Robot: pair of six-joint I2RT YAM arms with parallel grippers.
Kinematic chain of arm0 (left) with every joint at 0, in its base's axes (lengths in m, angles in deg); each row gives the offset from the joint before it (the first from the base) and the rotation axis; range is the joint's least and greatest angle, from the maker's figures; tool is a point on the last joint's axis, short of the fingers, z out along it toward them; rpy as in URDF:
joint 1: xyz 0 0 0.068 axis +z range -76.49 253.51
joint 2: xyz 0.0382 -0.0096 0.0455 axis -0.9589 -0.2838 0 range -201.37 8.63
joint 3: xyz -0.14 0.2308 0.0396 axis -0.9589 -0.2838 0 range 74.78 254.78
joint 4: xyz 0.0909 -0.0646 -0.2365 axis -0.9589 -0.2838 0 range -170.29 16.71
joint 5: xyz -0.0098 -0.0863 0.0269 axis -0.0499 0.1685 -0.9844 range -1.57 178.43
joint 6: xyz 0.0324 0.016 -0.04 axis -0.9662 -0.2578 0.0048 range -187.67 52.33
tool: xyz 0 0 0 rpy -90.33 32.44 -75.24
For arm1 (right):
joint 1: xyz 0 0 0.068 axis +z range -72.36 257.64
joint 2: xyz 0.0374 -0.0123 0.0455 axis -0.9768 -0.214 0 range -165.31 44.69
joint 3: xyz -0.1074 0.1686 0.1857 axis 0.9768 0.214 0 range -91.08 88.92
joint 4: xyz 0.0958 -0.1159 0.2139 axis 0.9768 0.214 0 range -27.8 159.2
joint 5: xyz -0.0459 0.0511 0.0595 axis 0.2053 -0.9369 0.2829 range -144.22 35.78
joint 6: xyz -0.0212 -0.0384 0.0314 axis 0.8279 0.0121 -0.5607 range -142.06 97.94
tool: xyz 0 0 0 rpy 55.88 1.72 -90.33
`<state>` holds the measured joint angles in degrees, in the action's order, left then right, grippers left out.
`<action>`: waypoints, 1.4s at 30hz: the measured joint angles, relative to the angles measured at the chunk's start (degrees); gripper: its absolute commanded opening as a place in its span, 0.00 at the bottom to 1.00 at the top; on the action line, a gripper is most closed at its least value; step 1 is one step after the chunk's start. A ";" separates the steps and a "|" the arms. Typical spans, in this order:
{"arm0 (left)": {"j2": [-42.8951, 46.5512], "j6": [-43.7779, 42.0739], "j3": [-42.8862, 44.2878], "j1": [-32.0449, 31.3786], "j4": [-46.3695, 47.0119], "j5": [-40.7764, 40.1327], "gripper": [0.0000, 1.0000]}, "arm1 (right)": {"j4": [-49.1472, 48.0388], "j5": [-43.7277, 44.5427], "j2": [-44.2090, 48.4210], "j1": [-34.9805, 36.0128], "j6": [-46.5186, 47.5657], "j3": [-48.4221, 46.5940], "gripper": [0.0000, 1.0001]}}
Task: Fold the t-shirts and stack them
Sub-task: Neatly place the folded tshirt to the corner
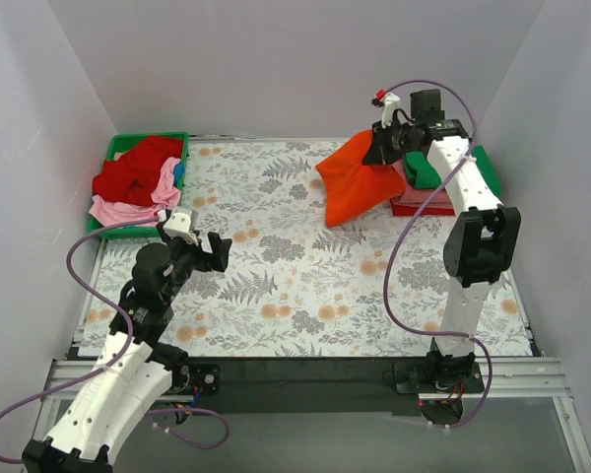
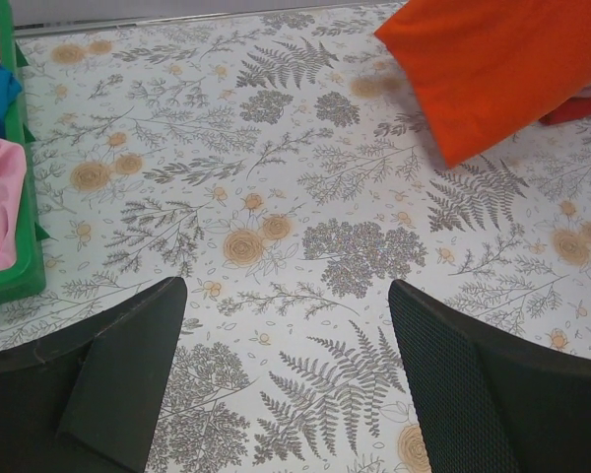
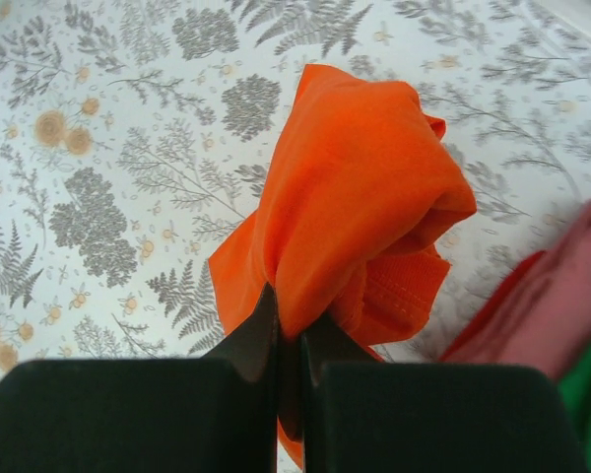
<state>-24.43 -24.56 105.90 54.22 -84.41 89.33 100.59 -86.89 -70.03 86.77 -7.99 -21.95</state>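
Tray with heaped shirts at far left; folded stack at far right, raised shirt just left of it.

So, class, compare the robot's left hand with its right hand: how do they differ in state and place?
The left hand is open and holds nothing; the right hand is shut on the orange shirt. The left hand hovers near the green tray; the right hand is by the folded stack. Both have black fingers.
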 measured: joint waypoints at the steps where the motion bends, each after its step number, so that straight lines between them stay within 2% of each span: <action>1: 0.15 0.00 -0.04 0.00 0.02 0.04 0.83 | 0.66 0.39 0.37 -0.85 0.35 -0.85 0.01; 13: 0.46 0.04 -0.76 0.00 0.39 1.05 0.83 | 3.74 2.56 6.60 -8.52 2.71 -7.54 0.01; 26: 0.11 0.20 -0.76 0.00 0.39 1.33 0.83 | 5.22 2.23 7.06 -16.98 3.10 -13.33 0.01; 42: -0.17 0.20 -0.76 0.00 0.39 1.73 0.83 | 5.29 3.43 6.34 -18.99 7.48 -13.97 0.01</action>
<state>-24.60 -24.36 105.13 54.22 -84.01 91.06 105.88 -83.46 -63.69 67.77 -0.52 -35.92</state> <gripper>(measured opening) 0.829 0.056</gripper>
